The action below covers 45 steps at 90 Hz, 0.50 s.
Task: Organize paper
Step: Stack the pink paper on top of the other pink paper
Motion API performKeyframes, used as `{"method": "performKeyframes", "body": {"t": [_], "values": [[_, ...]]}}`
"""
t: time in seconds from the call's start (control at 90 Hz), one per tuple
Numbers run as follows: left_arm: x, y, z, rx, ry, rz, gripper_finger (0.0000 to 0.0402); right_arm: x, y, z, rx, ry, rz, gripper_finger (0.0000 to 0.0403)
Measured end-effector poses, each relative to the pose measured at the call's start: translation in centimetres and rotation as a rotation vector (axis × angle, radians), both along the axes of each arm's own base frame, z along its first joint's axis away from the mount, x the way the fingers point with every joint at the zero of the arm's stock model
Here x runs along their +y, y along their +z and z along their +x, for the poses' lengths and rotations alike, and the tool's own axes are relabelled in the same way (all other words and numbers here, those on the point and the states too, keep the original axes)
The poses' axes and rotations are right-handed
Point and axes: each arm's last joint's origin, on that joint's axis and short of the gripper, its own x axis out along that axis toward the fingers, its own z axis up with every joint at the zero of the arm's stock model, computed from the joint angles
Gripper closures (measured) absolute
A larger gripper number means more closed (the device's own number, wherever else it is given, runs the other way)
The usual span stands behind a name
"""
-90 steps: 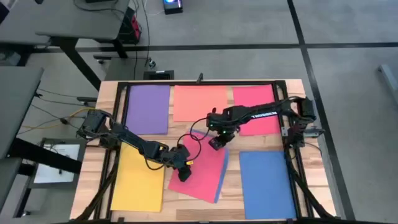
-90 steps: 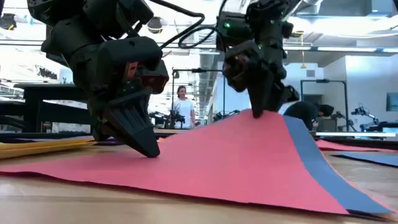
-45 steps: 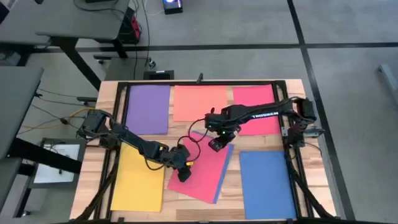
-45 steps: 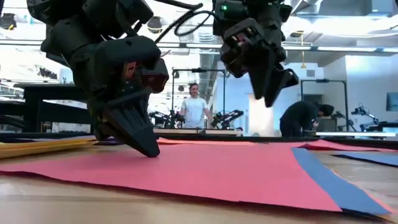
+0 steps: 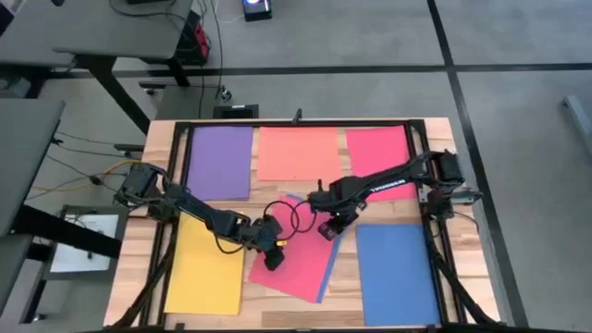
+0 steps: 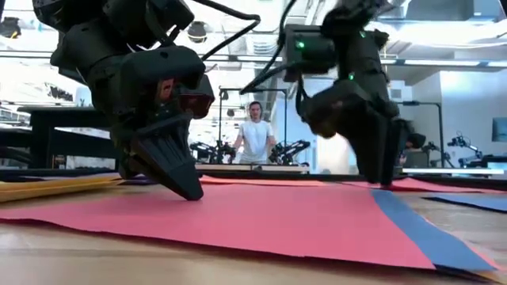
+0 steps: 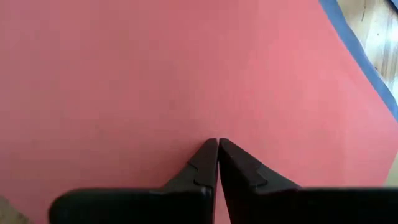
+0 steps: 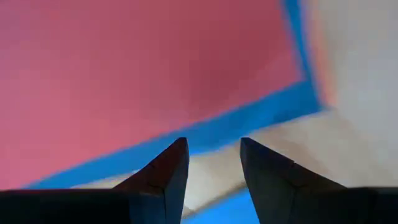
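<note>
My left gripper (image 7: 217, 144) is pinched shut, its tips pressing down on the pink-red sheet (image 5: 301, 259) that lies askew at the table's (image 5: 347, 310) front middle, on top of a blue sheet (image 6: 420, 229) whose edge peeks out along one side. My right gripper (image 8: 213, 146) hangs narrowly parted and empty over that stack's far right corner. The other paper lies flat: purple (image 5: 220, 159), salmon-orange (image 5: 294, 151) and a second pink-red sheet (image 5: 377, 153) along the back, yellow (image 5: 205, 268) front left, another blue sheet (image 5: 396, 273) front right.
</note>
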Motion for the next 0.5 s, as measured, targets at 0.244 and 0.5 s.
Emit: {"method": "performKeyframes", "body": {"t": [0.244,0.5], "values": [[0.9,1.0,0.5,-0.064,-0.039,0.023,0.0402,0.1,-0.5,0.6,-0.086,-0.068,0.01,0.0265],[2.7,2.2,1.7,-0.118,-0.121,0.113,0.0402,0.2,-0.3,0.6,-0.085,-0.066,0.028,0.0265]]}}
